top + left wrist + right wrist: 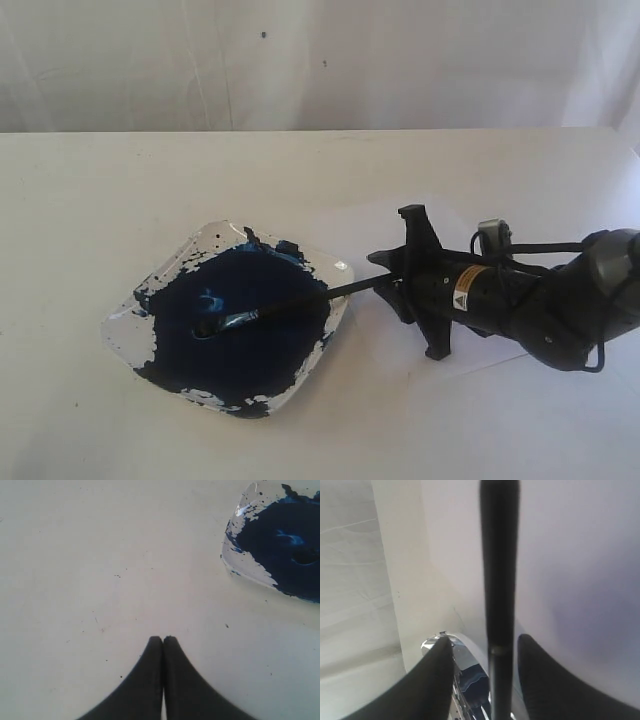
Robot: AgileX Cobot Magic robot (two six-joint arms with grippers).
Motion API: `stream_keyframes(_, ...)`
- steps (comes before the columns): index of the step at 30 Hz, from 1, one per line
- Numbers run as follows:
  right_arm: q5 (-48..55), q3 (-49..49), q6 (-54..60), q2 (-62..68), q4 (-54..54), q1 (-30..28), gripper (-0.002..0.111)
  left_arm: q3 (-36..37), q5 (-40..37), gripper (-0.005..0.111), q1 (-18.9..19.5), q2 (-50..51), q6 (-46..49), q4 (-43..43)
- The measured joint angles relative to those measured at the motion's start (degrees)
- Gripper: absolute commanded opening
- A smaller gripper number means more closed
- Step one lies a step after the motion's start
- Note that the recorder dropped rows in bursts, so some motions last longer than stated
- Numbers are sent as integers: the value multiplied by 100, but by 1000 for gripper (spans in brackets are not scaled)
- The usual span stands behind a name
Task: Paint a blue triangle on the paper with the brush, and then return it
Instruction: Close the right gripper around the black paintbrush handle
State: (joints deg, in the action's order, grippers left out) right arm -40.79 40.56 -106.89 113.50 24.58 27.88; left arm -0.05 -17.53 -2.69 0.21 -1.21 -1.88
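The brush point(290, 305) lies slanted across the clear paint dish point(120, 322), its bristles in the dark-blue paint pool point(250, 345). Its black handle point(499, 555) runs out over the rim to the right. My right gripper point(388, 282) is open, one finger on each side of the handle end point(485, 640) with a gap on both sides. It sits low over the white paper point(570, 555), which spreads right of the dish point(375, 235). No blue triangle shows on the visible paper. My left gripper point(163, 639) is shut on nothing over bare table and is out of the exterior view.
The dish point(230, 560) lies ahead of and to one side of the left gripper. The cream table point(90, 200) runs back to a white cloth backdrop point(300, 60). The right arm point(560, 300) reaches in from the right edge.
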Motion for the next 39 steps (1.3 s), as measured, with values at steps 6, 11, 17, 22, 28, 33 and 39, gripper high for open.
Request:
stream_keyframes(6, -11, 0, -38, 13, -169, 0, 38, 0, 0, 0, 0, 0, 0, 0)
stream_keyframes(11, -11, 0, -38, 13, -181, 0, 37, 0, 0, 0, 0, 0, 0, 0)
stream_keyframes(17, -11, 0, -38, 13, -181, 0, 29, 0, 0, 0, 0, 0, 0, 0)
stream_keyframes(22, -11, 0, -38, 13, -181, 0, 29, 0, 0, 0, 0, 0, 0, 0)
stream_keyframes(28, -11, 0, -38, 13, -181, 0, 28, 0, 0, 0, 0, 0, 0, 0)
stream_keyframes(33, -11, 0, -38, 13, -181, 0, 26, 0, 0, 0, 0, 0, 0, 0)
stream_keyframes(39, -11, 0, -38, 13, -203, 0, 26, 0, 0, 0, 0, 0, 0, 0)
